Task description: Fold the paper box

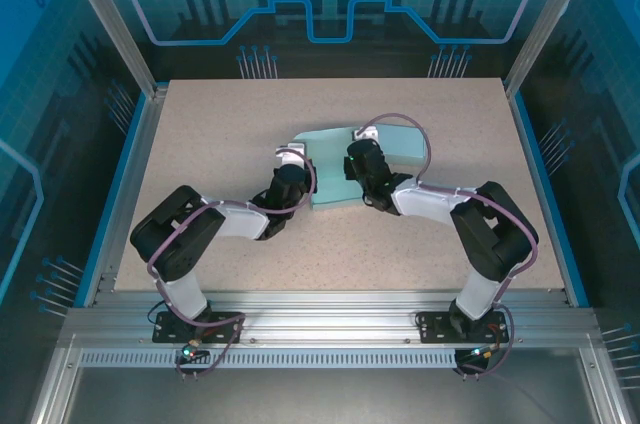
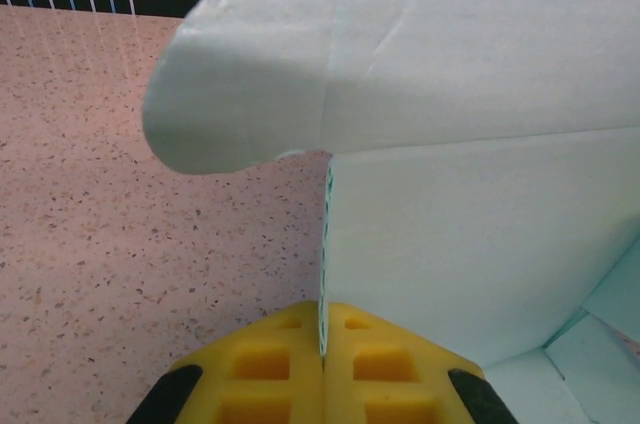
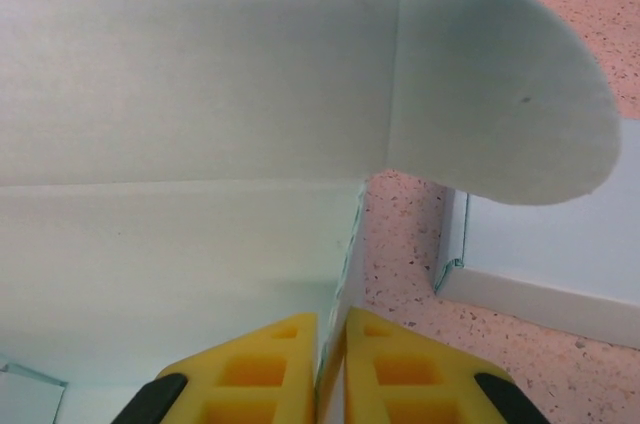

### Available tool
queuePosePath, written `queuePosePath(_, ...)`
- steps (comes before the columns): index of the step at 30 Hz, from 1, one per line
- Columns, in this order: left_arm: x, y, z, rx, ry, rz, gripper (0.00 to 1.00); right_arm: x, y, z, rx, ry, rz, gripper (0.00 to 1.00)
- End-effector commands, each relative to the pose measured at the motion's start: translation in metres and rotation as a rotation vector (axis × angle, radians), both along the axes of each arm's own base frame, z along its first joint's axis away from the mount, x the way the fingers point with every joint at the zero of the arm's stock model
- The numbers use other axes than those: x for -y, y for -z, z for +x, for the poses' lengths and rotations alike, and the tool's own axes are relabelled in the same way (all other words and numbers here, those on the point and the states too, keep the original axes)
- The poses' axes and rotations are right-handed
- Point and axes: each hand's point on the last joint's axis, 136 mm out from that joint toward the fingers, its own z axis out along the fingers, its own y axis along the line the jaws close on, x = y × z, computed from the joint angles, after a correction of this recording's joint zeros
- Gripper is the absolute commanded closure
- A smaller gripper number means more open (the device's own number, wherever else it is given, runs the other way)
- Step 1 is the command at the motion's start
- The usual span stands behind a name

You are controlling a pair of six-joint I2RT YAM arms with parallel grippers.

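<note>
Both jaws pinch walls of the paper box (image 1: 330,159).

Matt, smooth paper box (image 1: 402,140) on a speckled matt table (image 1: 215,134).

Both arms reached forward and inward, elbows bent out, wrists nearly facing each other. Left gripper (image 2: 322,369) pinched fully closed; right gripper (image 3: 332,369) clamped, slim gap between its jaws.
</note>
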Motion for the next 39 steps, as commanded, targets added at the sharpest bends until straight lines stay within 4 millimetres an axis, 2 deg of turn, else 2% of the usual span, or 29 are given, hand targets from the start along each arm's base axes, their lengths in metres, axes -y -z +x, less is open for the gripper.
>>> queuePosePath(1, 0.05, 0.008, -0.029, -0.057, 0.198, -0.11, 0.99, -0.055, 0.015, -0.035, -0.057, -0.191, 0.079, 0.86)
queuePosePath(9, 0.062, 0.003, -0.039, -0.1, 0.255, -0.205, 0.92, -0.053, 0.02, -0.043, -0.063, -0.193, 0.074, 0.89)
queuePosePath(15, 0.066, 0.004, -0.042, -0.118, 0.277, -0.229, 0.93, -0.056, 0.013, -0.043, -0.045, -0.206, 0.081, 0.99)
queuePosePath(16, 0.066, 0.005, -0.043, -0.125, 0.281, -0.23, 0.93, -0.051, 0.021, -0.048, -0.061, -0.208, 0.067, 1.0)
queuePosePath(28, 0.06, 0.035, -0.065, -0.188, 0.315, -0.243, 0.93, -0.047, 0.035, -0.067, -0.038, -0.27, 0.076, 1.0)
queuePosePath(39, 0.058, 0.045, -0.083, -0.223, 0.362, -0.221, 0.91, -0.036, 0.057, -0.084, -0.058, -0.25, 0.03, 1.0)
